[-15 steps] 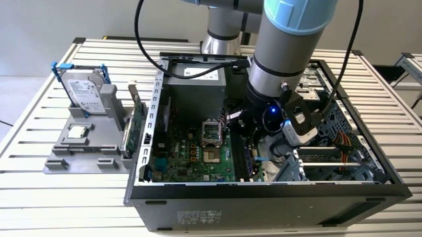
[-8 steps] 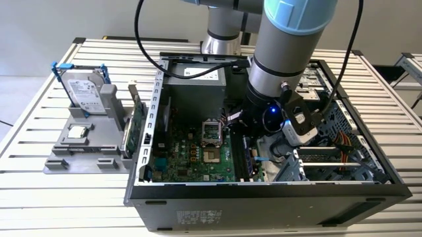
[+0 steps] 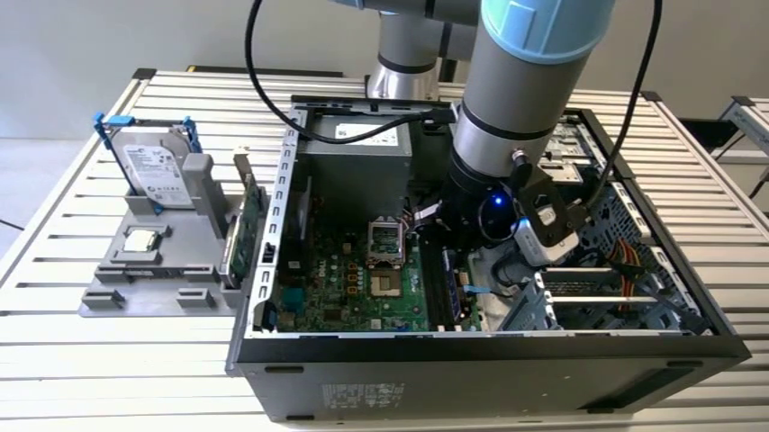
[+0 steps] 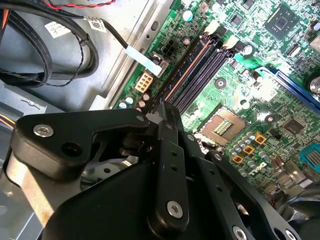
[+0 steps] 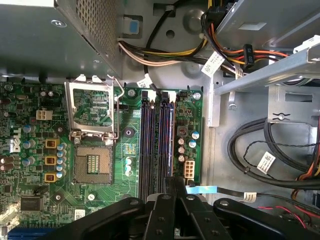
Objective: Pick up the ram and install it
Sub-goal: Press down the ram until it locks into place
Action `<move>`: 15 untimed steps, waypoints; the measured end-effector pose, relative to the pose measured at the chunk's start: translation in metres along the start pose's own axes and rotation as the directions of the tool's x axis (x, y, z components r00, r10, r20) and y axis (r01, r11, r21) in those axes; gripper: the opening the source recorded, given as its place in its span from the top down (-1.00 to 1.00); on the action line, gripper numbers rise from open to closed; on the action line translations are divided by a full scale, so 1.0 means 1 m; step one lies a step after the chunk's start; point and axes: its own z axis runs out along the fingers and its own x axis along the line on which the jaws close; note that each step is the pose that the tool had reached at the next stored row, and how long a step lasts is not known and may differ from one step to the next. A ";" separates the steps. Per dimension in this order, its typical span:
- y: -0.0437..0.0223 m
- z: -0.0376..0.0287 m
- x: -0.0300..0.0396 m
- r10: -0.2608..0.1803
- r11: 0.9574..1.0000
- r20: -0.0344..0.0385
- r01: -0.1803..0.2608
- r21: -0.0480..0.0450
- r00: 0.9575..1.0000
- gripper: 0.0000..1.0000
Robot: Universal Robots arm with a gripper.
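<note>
In the exterior view the arm reaches down into the open computer case (image 3: pixel 481 369), with the gripper (image 3: pixel 484 268) low over the green board (image 3: pixel 348 288).

In the second wrist view the gripper (image 4: pixel 161 110) has its two fingers pressed together, with no gap showing. Their tips sit right over the near end of the dark memory slots (image 4: pixel 205 70). A thin strip with an orange-brown edge runs away from the tips along the outermost slot. I take that for the ram (image 4: pixel 192 67), standing in its slot, though I cannot tell whether the fingers pinch it or only press on it.

In the first wrist view the gripper (image 5: pixel 175 184) lines up with that same slot, where the ram (image 5: pixel 170 140) stretches ahead of the tips. The processor socket (image 5: pixel 92 167) lies off to one side, and a cable with a pale blue tag (image 5: pixel 202 189) lies just beside the fingers.

The danger is uneven pressure. A push at one end alone could leave the far end unseated, or bend the stick. The tips could also snag that cable.
</note>
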 end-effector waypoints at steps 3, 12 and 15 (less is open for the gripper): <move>0.0000 0.0000 0.0000 0.000 1.000 0.000 0.000 0.000 1.000 1.00; 0.0000 0.0000 0.0001 -0.103 0.995 -0.003 0.103 -0.004 0.995 1.00; 0.0000 0.0000 0.0000 -0.156 0.988 -0.005 0.156 -0.007 0.988 1.00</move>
